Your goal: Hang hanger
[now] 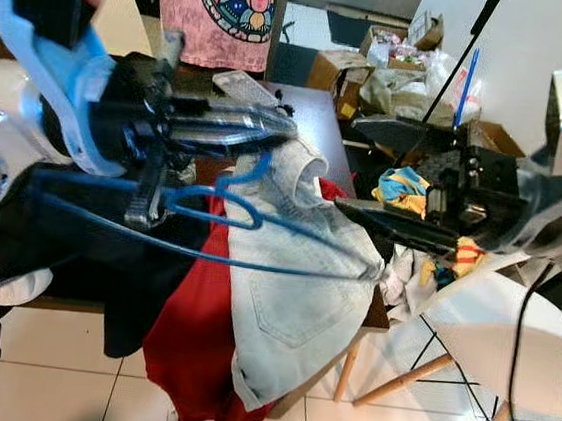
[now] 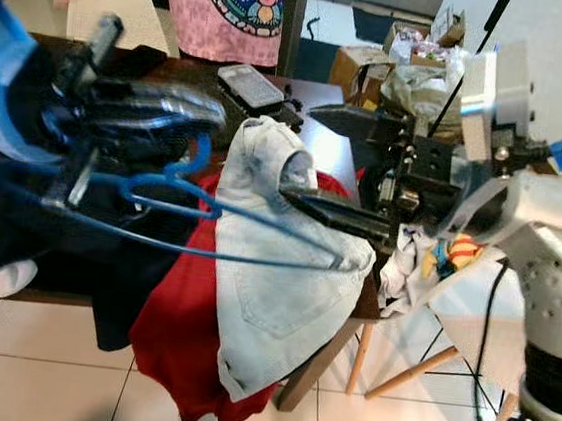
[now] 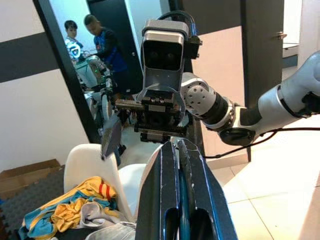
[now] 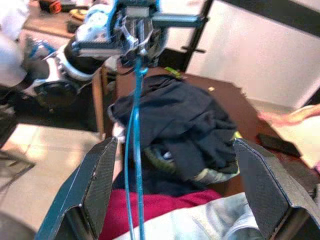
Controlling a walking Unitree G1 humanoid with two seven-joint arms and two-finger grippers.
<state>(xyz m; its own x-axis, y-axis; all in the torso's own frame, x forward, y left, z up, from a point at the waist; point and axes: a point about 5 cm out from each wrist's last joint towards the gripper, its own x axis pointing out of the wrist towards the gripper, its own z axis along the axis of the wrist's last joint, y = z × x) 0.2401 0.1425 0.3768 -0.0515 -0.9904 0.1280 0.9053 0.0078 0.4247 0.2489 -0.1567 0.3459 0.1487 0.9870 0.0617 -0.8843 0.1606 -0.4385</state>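
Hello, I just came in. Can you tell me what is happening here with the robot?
The robot holds a blue hanger up above a dark table piled with clothes. Its left gripper is shut on the hanger near the hook. The right gripper is open at the hanger's other end, with the wire passing below its fingers. Pale jeans and a red garment hang over the table edge below.

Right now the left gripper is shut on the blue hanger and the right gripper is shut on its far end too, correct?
Not quite. The left gripper is shut on the blue hanger, but the right gripper is open: the right wrist view shows its fingers spread wide, with the hanger wire running below them, ungripped.
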